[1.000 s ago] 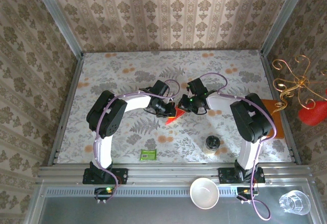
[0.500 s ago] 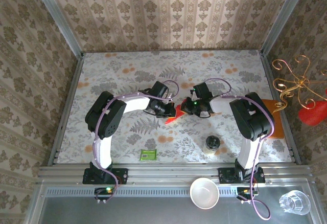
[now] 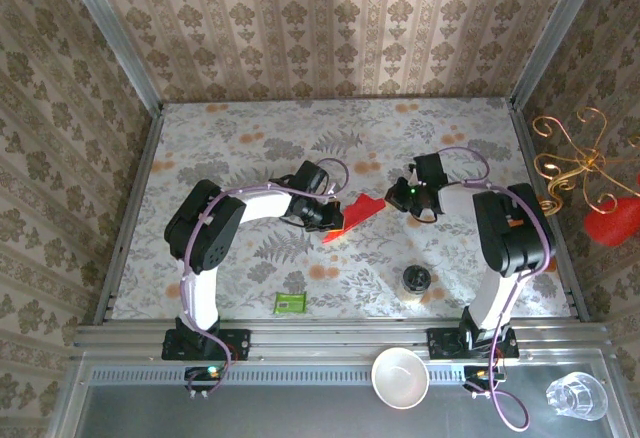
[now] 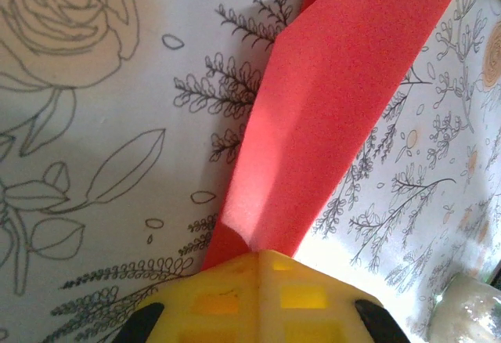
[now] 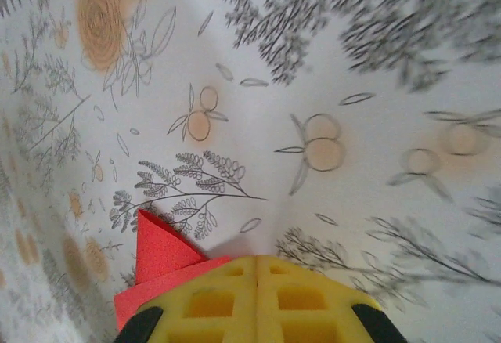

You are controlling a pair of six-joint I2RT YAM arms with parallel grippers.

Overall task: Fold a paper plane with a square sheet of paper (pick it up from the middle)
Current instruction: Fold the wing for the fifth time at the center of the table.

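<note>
**Inspector:** Left gripper (image 3: 327, 215), condition?

**Assessor:** Its yellow jaws are pressed together on one end of the thin bright red sheet of paper (image 3: 360, 213), which is creased into a long narrow strip. In the left wrist view the paper comes straight out of the seam between the pads.

**Inspector:** Location of the sheet?

**Assessor:** Over the middle of the pale floral-printed tabletop (image 3: 240, 158). It runs from the left gripper toward the right gripper (image 3: 404, 196) (tip close by; contact cannot be determined).

**Inspector:** Right jaws?

**Assessor:** Pressed together with nothing between them. A red corner lies just beside them in the right wrist view.

**Inspector:** Other items?

**Assessor:** A small flat green packet (image 3: 290, 303) and a small lidded glass jar (image 3: 415, 281) sit near the front edge, well apart from the sheet
</note>
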